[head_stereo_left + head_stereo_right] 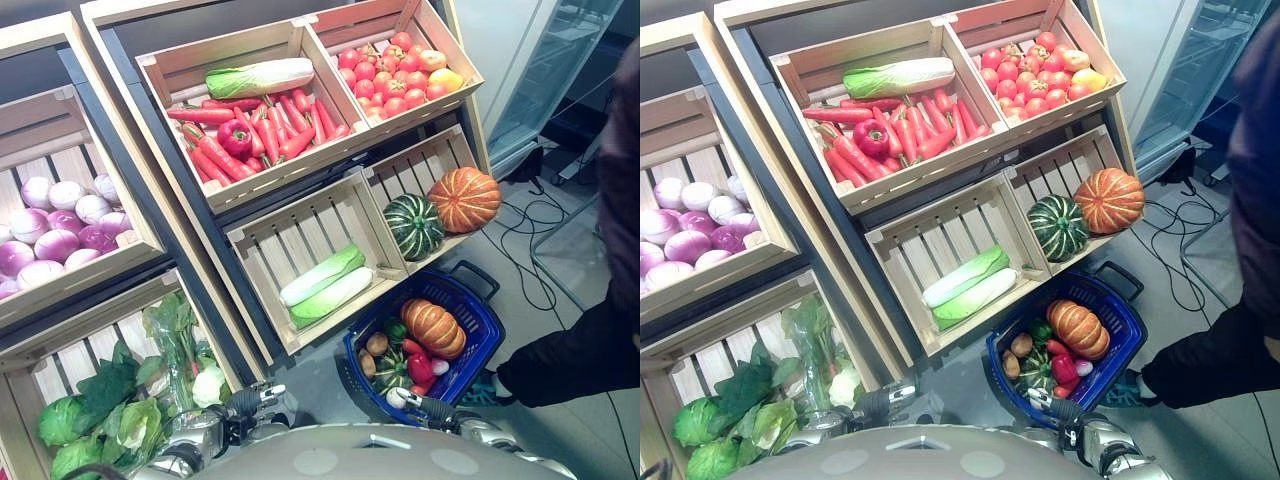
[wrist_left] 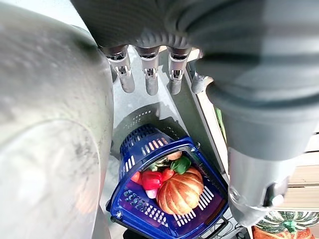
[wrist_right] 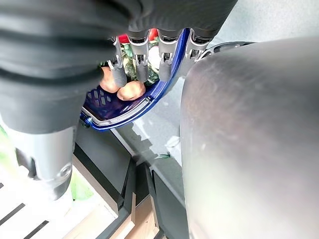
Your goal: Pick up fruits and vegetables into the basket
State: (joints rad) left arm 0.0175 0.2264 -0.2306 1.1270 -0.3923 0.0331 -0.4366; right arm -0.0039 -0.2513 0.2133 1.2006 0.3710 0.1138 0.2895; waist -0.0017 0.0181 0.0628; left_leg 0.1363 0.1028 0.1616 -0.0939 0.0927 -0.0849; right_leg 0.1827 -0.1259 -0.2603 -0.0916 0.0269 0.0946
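We noted a blue basket holding a ribbed orange pumpkin, red peppers and a green-striped squash. In the far crates we saw orange-red carrots, one red pepper, red tomatoes. Right crate: orange pumpkin, dark green striped squash. Left: purple-and-white onions. Near left: green leafy cabbages.

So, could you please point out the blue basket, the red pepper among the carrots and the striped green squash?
blue basket (image 1: 490, 322): left eye view, far rim.
red pepper (image 1: 235, 138): left eye view, its body.
striped green squash (image 1: 1057, 227): right eye view, its middle.
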